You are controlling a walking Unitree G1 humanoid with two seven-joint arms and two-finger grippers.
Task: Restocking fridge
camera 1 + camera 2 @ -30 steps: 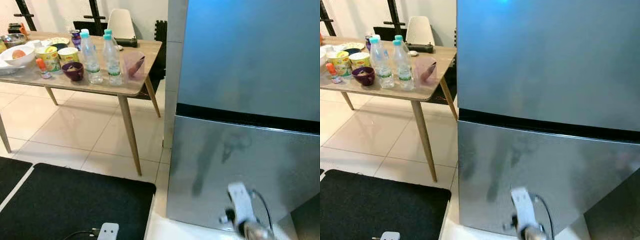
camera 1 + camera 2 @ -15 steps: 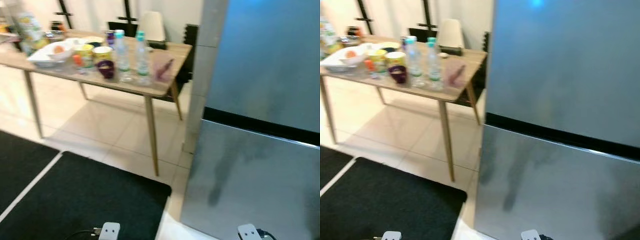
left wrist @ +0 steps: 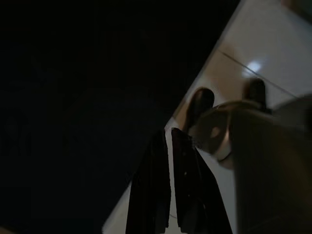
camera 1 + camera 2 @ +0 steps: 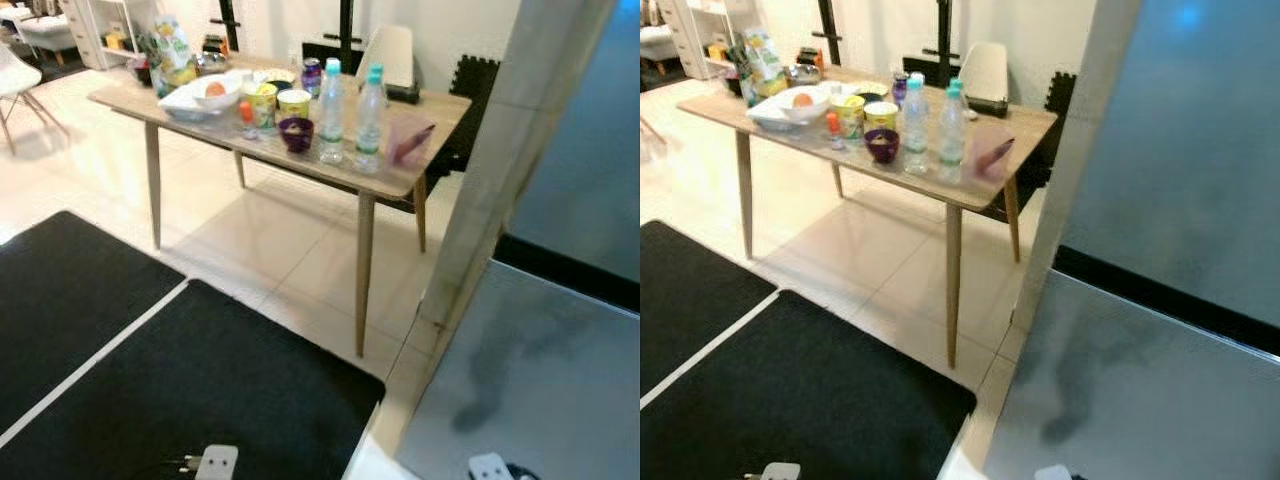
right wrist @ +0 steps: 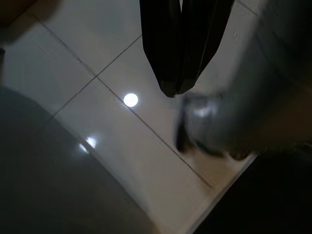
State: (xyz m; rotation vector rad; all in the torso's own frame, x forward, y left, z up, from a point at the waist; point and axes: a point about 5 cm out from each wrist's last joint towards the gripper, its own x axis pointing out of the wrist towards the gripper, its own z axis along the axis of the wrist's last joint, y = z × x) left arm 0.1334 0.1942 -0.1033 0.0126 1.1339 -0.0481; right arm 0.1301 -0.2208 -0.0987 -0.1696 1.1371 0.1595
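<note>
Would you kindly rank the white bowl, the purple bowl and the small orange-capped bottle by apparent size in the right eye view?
1. White bowl
2. Purple bowl
3. Orange-capped bottle

All stand close together on the table, so nearness barely matters.

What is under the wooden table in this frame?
Under the wooden table lies bare cream tile floor between its legs; a dark object sits behind the far side, its lower part hidden by the tabletop.

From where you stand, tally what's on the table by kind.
Clear water bottles: 4
Yellow tubs: 2
Purple bowl: 1
Pink cup: 1
White bowl with orange fruit: 1
Small orange-capped bottle: 1
Can: 1
Total: 11, excluding the far-end clutter, too small to sort.
</note>
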